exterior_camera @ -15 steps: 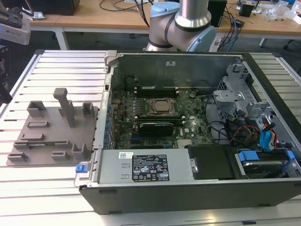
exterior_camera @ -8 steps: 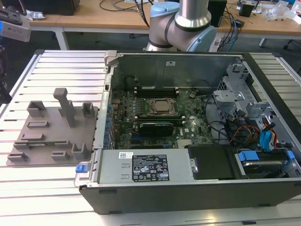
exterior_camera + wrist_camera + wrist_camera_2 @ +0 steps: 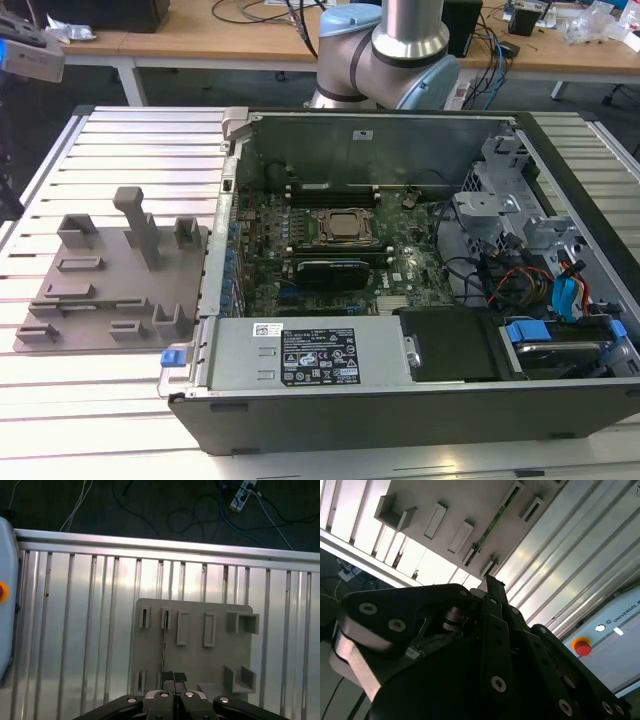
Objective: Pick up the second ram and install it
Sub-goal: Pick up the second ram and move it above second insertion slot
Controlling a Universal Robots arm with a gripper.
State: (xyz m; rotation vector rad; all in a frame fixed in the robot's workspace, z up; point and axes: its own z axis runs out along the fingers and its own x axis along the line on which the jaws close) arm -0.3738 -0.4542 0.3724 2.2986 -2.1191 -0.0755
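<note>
First wrist view: the gripper (image 3: pixel 173 676) hangs over a grey holder plate (image 3: pixel 200 665), its two black fingertips (image 3: pixel 167 676) pressed together with nothing between them. The second ram (image 3: pixel 164 647), a thin green stick seen edge-on, stands upright in the plate, held in slotted blocks at either end. The closed fingertips line up with one end of the stick. The plate lies flat on a ribbed aluminium table (image 3: pixel 75 630), with cables trailing across the dark floor (image 3: pixel 150 510) beyond the table's edge.

In the second wrist view, the gripper (image 3: pixel 494 587) appears from the side, its dark linkage in the foreground, clear of the second ram (image 3: pixel 495 521), which runs as a narrow green strip across the holder plate (image 3: pixel 470 500). A red button (image 3: pixel 580 646) sits on a pale box beside the table.

In the exterior view, the holder plate (image 3: pixel 120 300) rests on the table (image 3: pixel 130 150) at the exterior view's left, just beside an open computer case (image 3: pixel 400 400) with its motherboard (image 3: pixel 330 250) exposed. The arm's base (image 3: pixel 385 55) rises behind the case.
</note>
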